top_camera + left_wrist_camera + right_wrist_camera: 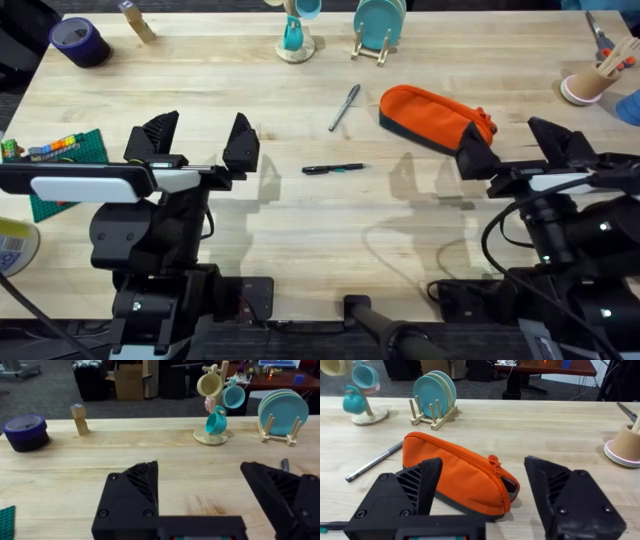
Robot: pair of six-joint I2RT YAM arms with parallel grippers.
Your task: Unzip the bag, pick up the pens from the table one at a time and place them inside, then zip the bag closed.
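Right gripper hangs spread wide and empty, the orange bag just off its fingers at about eleven o'clock, zipper shut, long axis running ten to four across the table. Left gripper is also wide open, well apart from it. I judge the right arm nearer, so the zipper pull looks like its job.

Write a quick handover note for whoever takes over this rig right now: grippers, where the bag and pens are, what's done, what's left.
Left gripper: open, empty, above bare table.
Right gripper: open, empty, just near the bag.
Bag: on the table right of centre, zipper looks closed.
Silver-grey pen: left of the bag. Black pen: mid-table.
Done: nothing yet.
Left: unzip, load both pens singly, zip shut.
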